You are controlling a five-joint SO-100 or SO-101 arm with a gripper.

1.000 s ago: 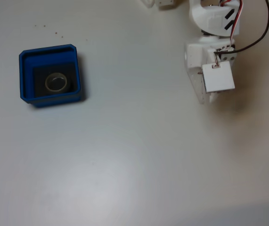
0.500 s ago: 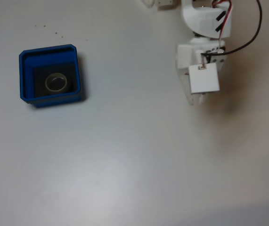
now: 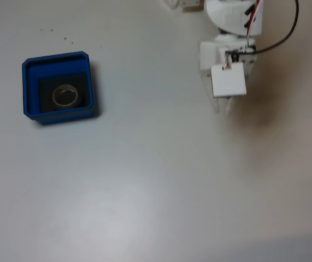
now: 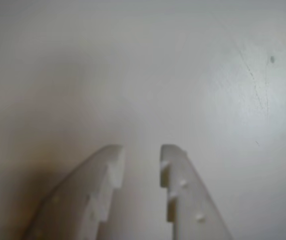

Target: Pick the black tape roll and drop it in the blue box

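Observation:
The blue box [image 3: 57, 57] sits at the left of the white table in the fixed view. The black tape roll [image 3: 54, 96] lies flat on the box's dark floor, its pale inner core showing as a ring. My gripper [image 3: 222, 109] hangs far off at the upper right, over bare table, below the white arm and its square wrist block. In the wrist view the gripper [image 4: 140, 150] has its two white fingers a narrow gap apart, with nothing between them and only table beneath.
The arm's white forearm and a black cable [image 3: 287, 35] occupy the top right corner. A few small dark specks [image 3: 64, 38] dot the table above the box. Wide bare tabletop [image 3: 156, 180] lies between the box and the arm.
The arm has swung leftward and slightly up in the fixed view over the last second. The box and the tape roll inside it have stayed put.

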